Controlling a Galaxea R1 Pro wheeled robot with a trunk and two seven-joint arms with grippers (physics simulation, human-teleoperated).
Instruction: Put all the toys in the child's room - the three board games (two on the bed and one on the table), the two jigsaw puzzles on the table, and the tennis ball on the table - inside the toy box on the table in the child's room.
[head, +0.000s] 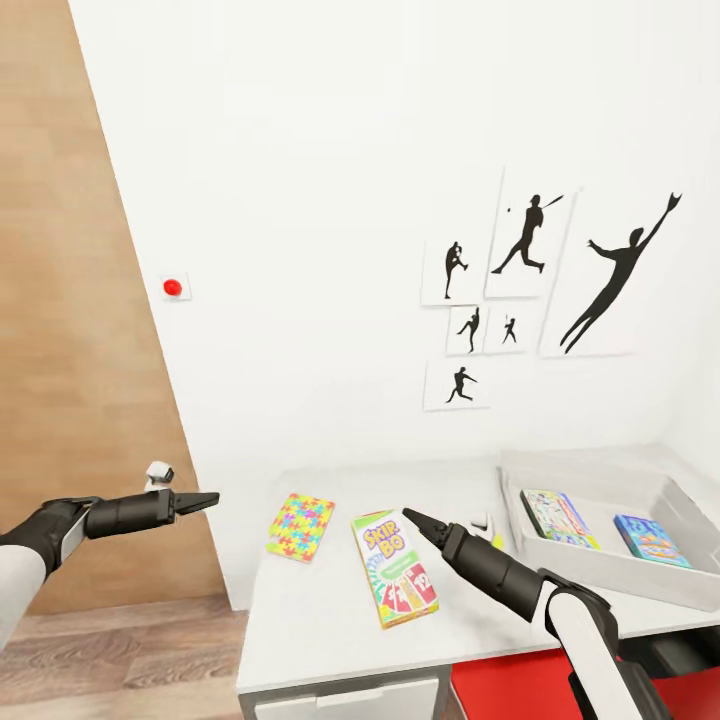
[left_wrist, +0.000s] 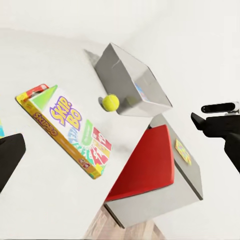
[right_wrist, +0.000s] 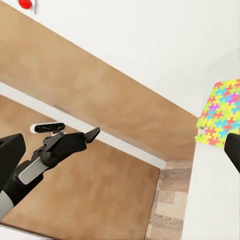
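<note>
— White table (head: 330, 610), what lies on it?

— "SKIP-BO" (head: 394, 567) is the one label I can read, purple-outlined yellow letters on a green, yellow and red box lying flat near the middle. Left of it, apart, lies the puzzle (head: 301, 526), a mosaic of yellow, green, pink and blue pieces. My left wrist camera shows the ball (left_wrist: 111, 102) right beside the grey toy box (head: 690, 510).

— And in the toy box?

— Two printed games: one greenish (head: 559, 518), one blue (head: 650, 540), side by side. Their lettering is too small to read.

— Your grippers?

— My left gripper (head: 205, 499) hangs off the table's left end, fingers wide apart, holding nothing. My right gripper (head: 412, 520) hovers over the table just right of the Skip-Bo box, fingers wide apart, empty too.

— Anything on the wall?

— Black ballplayer silhouettes (head: 530, 275) and a red button (head: 174, 287).
</note>
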